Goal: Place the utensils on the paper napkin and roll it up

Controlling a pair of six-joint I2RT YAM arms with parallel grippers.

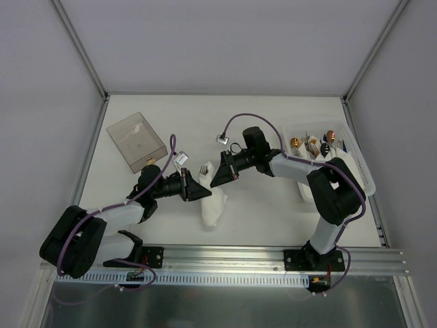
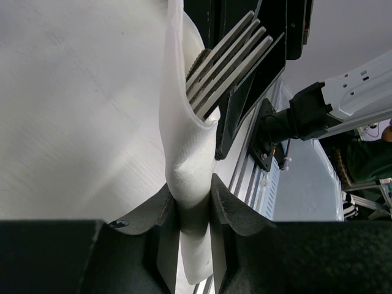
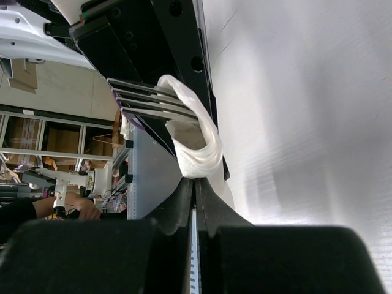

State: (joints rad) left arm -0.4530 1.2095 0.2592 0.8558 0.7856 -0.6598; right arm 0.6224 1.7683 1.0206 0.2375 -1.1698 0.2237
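The white paper napkin (image 1: 213, 203) is held up, rolled around a silver fork (image 1: 203, 168), above the table's middle; the fork's tines stick out of its far end. My left gripper (image 1: 207, 192) is shut on the napkin roll (image 2: 191, 184) from the left, with the fork tines (image 2: 229, 61) above. My right gripper (image 1: 215, 179) is shut on the napkin's edge (image 3: 199, 147) from the right, next to the tines (image 3: 150, 101). The two grippers nearly touch. No knife shows.
A clear plastic box (image 1: 136, 141) stands at the back left. A white tray (image 1: 355, 154) with gold-coloured round items (image 1: 295, 143) stands at the right, behind the right arm. The aluminium rail (image 1: 225, 256) runs along the near edge.
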